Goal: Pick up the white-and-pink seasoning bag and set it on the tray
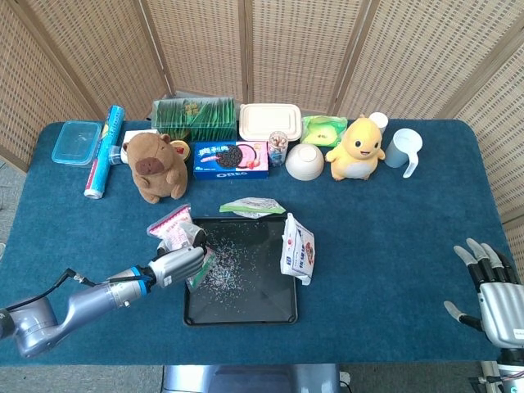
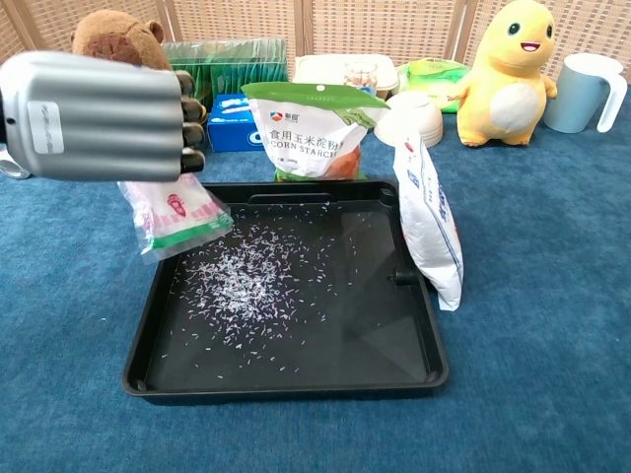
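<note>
Tabletop (image 1: 393, 237): blue cloth surface carrying everything; the clutter sits in a row along the far edge, which leaves the near middle free for the tray.
Tray (image 2: 296, 379): black, shallow, in the near middle of the tabletop, its floor scattered with small pale grains; it is the drop target, so the carried bag is brought over its left rim.
Left hand (image 2: 94, 113): fingers curled down around the top of the seasoning bag, holding it clear of the tray; gripping at the top lets the bag hang free below, ready to be lowered.
Right hand (image 1: 490, 286): at the near right corner of the head view, fingers spread with nothing in them, well apart from the work and likely parked out of the way.
Cornstarch bag (image 2: 311, 123): green and white, standing at the tray's far rim, leaning toward it.
Blue-and-white bag (image 2: 432, 222): upright on edge against the tray's right rim, probably propped by it.
Seasoning bag (image 2: 175, 219): white and pink with a green band at the bottom, hanging tilted under the left hand, over the tray's left rim and just inside it; not yet resting on the tray floor.
Stage: judged as carry nearly done; what seems left is lowering and letting go.
</note>
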Action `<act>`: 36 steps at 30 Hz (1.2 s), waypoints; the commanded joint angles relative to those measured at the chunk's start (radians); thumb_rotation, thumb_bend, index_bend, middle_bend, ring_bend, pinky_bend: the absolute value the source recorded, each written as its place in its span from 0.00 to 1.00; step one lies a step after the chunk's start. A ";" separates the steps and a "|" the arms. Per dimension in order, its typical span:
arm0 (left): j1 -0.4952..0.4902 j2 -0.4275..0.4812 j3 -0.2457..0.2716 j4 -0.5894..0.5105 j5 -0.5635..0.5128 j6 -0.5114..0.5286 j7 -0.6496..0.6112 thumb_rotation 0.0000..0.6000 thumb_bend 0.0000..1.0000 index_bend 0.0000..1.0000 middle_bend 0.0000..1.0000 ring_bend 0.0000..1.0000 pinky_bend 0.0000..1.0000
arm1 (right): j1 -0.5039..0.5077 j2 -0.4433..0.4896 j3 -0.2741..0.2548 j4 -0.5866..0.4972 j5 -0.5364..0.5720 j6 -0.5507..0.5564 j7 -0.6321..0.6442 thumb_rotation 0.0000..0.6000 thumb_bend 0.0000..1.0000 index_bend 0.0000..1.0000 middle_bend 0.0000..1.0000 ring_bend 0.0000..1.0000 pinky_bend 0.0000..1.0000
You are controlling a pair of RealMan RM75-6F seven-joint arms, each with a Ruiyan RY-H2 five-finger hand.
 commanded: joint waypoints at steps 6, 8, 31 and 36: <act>0.169 -0.033 0.058 0.073 -0.059 0.405 -0.463 1.00 0.58 0.68 0.53 0.48 0.53 | 0.000 0.001 0.001 -0.001 0.000 0.001 0.003 1.00 0.03 0.13 0.04 0.06 0.07; 0.208 -0.058 0.078 0.113 -0.071 0.481 -0.597 1.00 0.58 0.68 0.53 0.47 0.53 | 0.000 0.000 0.000 -0.002 -0.001 0.000 -0.002 1.00 0.03 0.13 0.04 0.06 0.07; 0.398 -0.447 0.091 0.518 -0.302 0.747 -1.485 1.00 0.52 0.68 0.53 0.45 0.51 | 0.007 -0.019 -0.004 0.002 0.004 -0.017 -0.039 1.00 0.03 0.12 0.04 0.06 0.07; 0.390 -0.474 0.090 0.520 -0.307 0.734 -1.485 1.00 0.51 0.68 0.53 0.43 0.49 | 0.006 -0.018 -0.004 0.003 0.005 -0.016 -0.037 1.00 0.03 0.11 0.04 0.06 0.07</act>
